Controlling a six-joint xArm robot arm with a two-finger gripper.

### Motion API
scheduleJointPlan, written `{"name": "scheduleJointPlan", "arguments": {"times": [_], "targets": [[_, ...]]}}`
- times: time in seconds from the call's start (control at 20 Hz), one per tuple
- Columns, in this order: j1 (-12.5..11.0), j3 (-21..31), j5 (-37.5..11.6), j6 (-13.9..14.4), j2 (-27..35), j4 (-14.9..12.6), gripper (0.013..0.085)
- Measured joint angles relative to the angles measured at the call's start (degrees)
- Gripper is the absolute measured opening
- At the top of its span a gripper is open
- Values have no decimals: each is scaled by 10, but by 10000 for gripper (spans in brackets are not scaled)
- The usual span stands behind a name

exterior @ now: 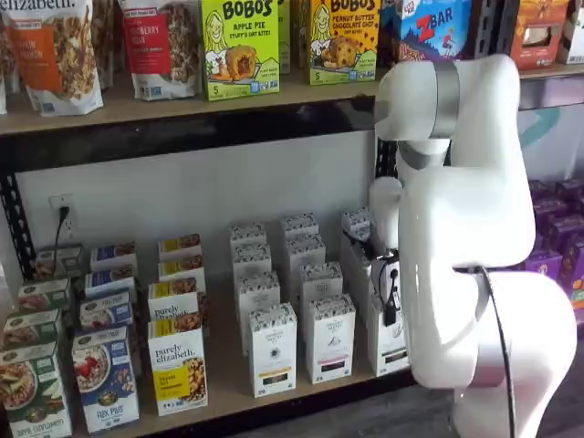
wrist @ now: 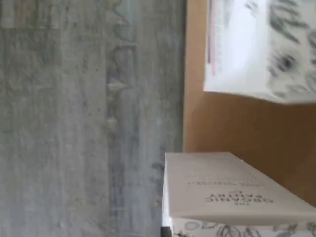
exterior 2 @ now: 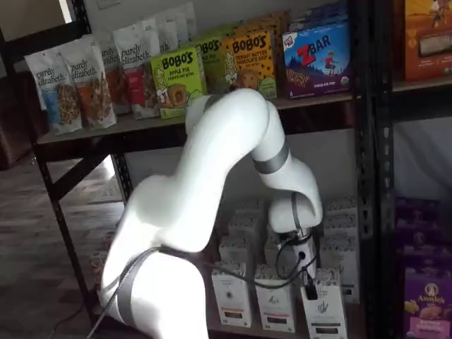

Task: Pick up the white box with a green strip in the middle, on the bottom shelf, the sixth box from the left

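Bottom shelf (exterior: 228,388): pale board, black front rail. Stock L to R: cereal boxes (exterior: 178,360) in several rows, then rows of tall narrow white cartons w/ speckled tops, then purple boxes (exterior: 557,237) at far R.

White box (exterior: 388,342): front of the rightmost white row, upright, dark band near base. Also seen in a shelf view (exterior 2: 323,307), front row, R end. Two like cartons (exterior: 274,349) stand beside it on its L, small gaps between.

Arm (exterior: 465,237): white, large, betw. cameras and shelf; covers R part of the white rows.

Gripper (exterior 2: 305,272): white body w/ black cable, low at the front R carton, fingers reaching down well below its top. Dark fingers made out in one shelf view, but grip state can't be told.

Wrist view: speckled carton (wrist: 256,49) and another carton's pale printed face (wrist: 232,190) on tan board (wrist: 237,128); grey wood-look floor (wrist: 74,123) alongside. Picture turned sideways, blurry.

Upper shelf (exterior: 182,100): granola bags, Bobo's boxes, Zbar box.
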Motion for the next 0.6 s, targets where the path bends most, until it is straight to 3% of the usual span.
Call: {"name": "scheduleJointPlan", "arguments": {"times": [0.2,0.4,0.6], "targets": [[9,92,-20,58,-59,-49,490],[21,194,-42,60,-135,-35,490],[34,289,-70,89,-215,-50,490]]}}
